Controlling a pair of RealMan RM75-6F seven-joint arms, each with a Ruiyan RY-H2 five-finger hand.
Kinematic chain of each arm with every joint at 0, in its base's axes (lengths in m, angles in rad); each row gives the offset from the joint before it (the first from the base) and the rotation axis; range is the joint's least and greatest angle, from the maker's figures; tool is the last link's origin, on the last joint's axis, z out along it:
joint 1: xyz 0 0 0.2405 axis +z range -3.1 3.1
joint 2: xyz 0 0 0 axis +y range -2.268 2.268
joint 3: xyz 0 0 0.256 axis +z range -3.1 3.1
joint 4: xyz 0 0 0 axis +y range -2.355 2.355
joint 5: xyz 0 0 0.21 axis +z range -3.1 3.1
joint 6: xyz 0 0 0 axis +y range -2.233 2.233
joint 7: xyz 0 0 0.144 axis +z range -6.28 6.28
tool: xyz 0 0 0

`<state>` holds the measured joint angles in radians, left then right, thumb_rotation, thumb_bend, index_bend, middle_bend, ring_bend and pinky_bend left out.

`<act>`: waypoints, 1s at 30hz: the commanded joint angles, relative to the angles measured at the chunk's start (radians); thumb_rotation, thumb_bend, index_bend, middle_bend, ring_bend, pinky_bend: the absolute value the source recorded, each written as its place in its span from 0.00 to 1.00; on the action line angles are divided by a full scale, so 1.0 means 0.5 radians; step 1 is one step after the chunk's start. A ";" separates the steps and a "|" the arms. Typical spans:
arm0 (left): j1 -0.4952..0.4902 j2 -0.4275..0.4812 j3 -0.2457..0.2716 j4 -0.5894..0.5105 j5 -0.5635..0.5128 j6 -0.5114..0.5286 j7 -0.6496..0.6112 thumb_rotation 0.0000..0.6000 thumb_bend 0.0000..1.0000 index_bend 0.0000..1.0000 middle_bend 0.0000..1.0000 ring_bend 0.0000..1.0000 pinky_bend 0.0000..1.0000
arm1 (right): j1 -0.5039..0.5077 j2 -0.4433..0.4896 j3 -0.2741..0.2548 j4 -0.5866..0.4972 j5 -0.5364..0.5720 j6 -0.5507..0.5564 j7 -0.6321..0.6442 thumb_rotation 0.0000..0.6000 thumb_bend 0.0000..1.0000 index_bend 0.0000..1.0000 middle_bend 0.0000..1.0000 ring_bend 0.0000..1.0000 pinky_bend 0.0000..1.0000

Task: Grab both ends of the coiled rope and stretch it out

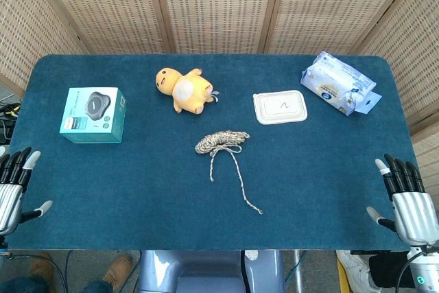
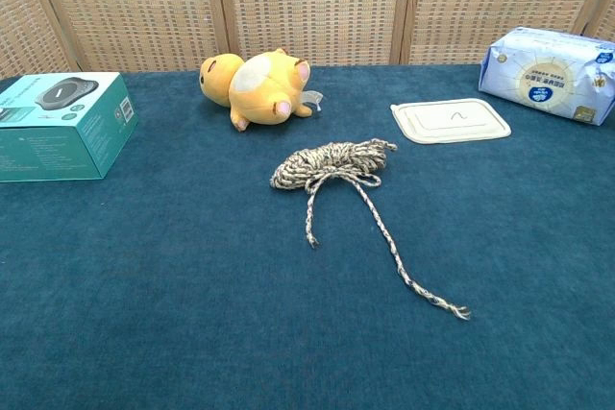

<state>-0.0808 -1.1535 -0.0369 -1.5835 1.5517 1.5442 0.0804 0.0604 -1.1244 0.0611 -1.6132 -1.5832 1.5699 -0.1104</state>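
Note:
A beige-and-brown braided rope (image 1: 221, 142) (image 2: 332, 162) lies coiled near the middle of the blue table. Two loose ends trail toward me: a short end (image 1: 212, 178) (image 2: 311, 240) and a longer end (image 1: 259, 210) (image 2: 459, 311) running to the right. My left hand (image 1: 15, 186) sits at the table's near left edge, fingers spread and holding nothing. My right hand (image 1: 406, 200) sits at the near right edge, fingers also apart and empty. Both hands are far from the rope and appear only in the head view.
A yellow plush toy (image 1: 185, 89) (image 2: 258, 84) lies behind the coil. A teal box (image 1: 94, 114) (image 2: 58, 124) stands at the left. A white lidded tray (image 1: 280, 108) (image 2: 450, 120) and a pack of wipes (image 1: 339, 82) (image 2: 550, 72) sit at the right back.

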 commanded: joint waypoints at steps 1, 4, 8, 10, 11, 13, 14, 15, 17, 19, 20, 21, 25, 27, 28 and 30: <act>-0.002 0.002 0.001 -0.002 -0.006 -0.008 0.004 1.00 0.00 0.00 0.00 0.00 0.00 | 0.003 0.005 -0.004 -0.006 0.003 -0.012 -0.006 1.00 0.00 0.00 0.00 0.00 0.00; -0.003 0.002 0.002 -0.006 -0.014 -0.018 0.007 1.00 0.00 0.00 0.00 0.00 0.00 | 0.008 0.006 -0.015 -0.010 -0.003 -0.033 -0.014 1.00 0.00 0.00 0.00 0.00 0.00; -0.008 -0.001 0.003 -0.012 -0.009 -0.026 0.021 1.00 0.00 0.00 0.00 0.00 0.00 | 0.025 -0.005 -0.040 -0.003 -0.023 -0.084 -0.025 1.00 0.00 0.02 0.00 0.00 0.00; -0.011 -0.005 0.002 -0.016 -0.009 -0.028 0.026 1.00 0.00 0.00 0.00 0.00 0.00 | 0.048 -0.009 -0.051 -0.003 -0.042 -0.124 -0.023 1.00 0.00 0.03 0.00 0.00 0.00; -0.013 -0.007 0.001 -0.017 -0.011 -0.031 0.028 1.00 0.00 0.00 0.00 0.00 0.00 | 0.073 -0.008 -0.060 0.001 -0.069 -0.159 -0.028 1.00 0.00 0.03 0.00 0.00 0.00; -0.020 -0.011 -0.003 -0.017 -0.024 -0.048 0.039 1.00 0.00 0.00 0.00 0.00 0.00 | 0.156 0.005 -0.087 0.000 -0.152 -0.274 -0.042 1.00 0.00 0.05 0.00 0.00 0.00; -0.022 -0.013 -0.004 -0.016 -0.028 -0.053 0.043 1.00 0.00 0.00 0.00 0.00 0.00 | 0.182 0.012 -0.092 -0.007 -0.171 -0.311 -0.037 1.00 0.00 0.06 0.00 0.00 0.00; -0.024 -0.015 -0.005 -0.015 -0.032 -0.057 0.046 1.00 0.00 0.00 0.00 0.00 0.00 | 0.203 0.020 -0.096 -0.012 -0.184 -0.342 -0.030 1.00 0.00 0.07 0.00 0.00 0.00; -0.026 -0.018 -0.006 -0.015 -0.036 -0.062 0.051 1.00 0.00 0.00 0.00 0.00 0.00 | 0.242 0.030 -0.105 -0.022 -0.215 -0.393 -0.018 1.00 0.05 0.10 0.00 0.00 0.00; -0.028 -0.020 -0.007 -0.015 -0.041 -0.067 0.055 1.00 0.00 0.00 0.00 0.00 0.00 | 0.278 0.037 -0.115 -0.032 -0.246 -0.443 -0.005 1.00 0.16 0.14 0.00 0.00 0.00; -0.031 -0.022 -0.008 -0.015 -0.045 -0.073 0.060 1.00 0.00 0.00 0.00 0.00 0.00 | 0.333 0.041 -0.126 -0.049 -0.288 -0.515 0.017 1.00 0.23 0.16 0.00 0.00 0.00; -0.033 -0.025 -0.010 -0.016 -0.049 -0.078 0.066 1.00 0.00 0.00 0.00 0.00 0.00 | 0.392 0.042 -0.132 -0.063 -0.323 -0.594 0.044 1.00 0.33 0.19 0.00 0.00 0.00; -0.048 -0.035 -0.022 -0.048 -0.072 -0.100 0.103 1.00 0.00 0.00 0.00 0.00 0.00 | 0.694 -0.039 -0.100 -0.079 -0.400 -0.982 0.062 1.00 0.55 0.26 0.00 0.00 0.00; -0.052 -0.037 -0.025 -0.058 -0.081 -0.110 0.120 1.00 0.00 0.00 0.00 0.00 0.00 | 0.762 -0.067 -0.089 -0.106 -0.383 -1.081 0.047 1.00 0.61 0.29 0.00 0.00 0.00; -0.055 -0.039 -0.025 -0.061 -0.087 -0.117 0.129 1.00 0.00 0.00 0.00 0.00 0.00 | 0.794 -0.079 -0.086 -0.124 -0.376 -1.127 0.032 1.00 0.63 0.30 0.00 0.00 0.00; -0.062 -0.044 -0.026 -0.060 -0.100 -0.134 0.143 1.00 0.00 0.00 0.00 0.00 0.00 | 0.853 -0.102 -0.079 -0.160 -0.358 -1.218 -0.012 1.00 0.65 0.32 0.00 0.00 0.00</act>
<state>-0.1101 -1.1743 -0.0496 -1.6135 1.5037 1.4794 0.1503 0.4312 -1.1493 0.0136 -1.6659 -1.7594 1.0268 -0.0960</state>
